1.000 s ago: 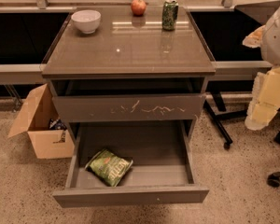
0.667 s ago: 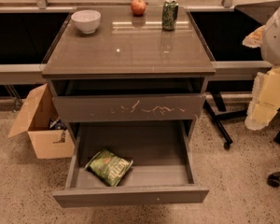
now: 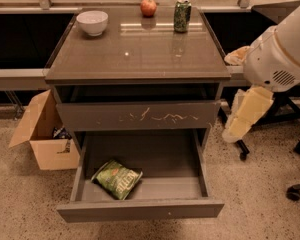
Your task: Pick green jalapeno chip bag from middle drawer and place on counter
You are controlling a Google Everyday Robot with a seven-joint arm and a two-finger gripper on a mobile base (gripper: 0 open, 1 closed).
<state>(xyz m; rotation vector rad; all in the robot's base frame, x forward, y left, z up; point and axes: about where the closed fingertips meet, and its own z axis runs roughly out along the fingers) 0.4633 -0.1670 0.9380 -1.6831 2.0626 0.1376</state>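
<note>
The green jalapeno chip bag [image 3: 117, 178] lies flat in the left front part of the open middle drawer [image 3: 140, 210], which is pulled out at the cabinet's bottom. The counter [image 3: 135, 49] is the glossy grey-brown top of the cabinet. My gripper [image 3: 233, 133] hangs pale and pointing down to the right of the cabinet, level with the scratched drawer front [image 3: 140, 117], well apart from the bag. My white arm [image 3: 282, 49] comes in from the right edge.
A white bowl [image 3: 92, 22], a red apple [image 3: 148, 7] and a green soda can [image 3: 182, 15] stand at the back of the counter. An open cardboard box [image 3: 42, 134] sits on the floor to the left. Office chair bases [image 3: 295, 184] are on the right.
My arm and gripper have moved left, closer to the cabinet's right side. The bag and the drawer have not moved.
</note>
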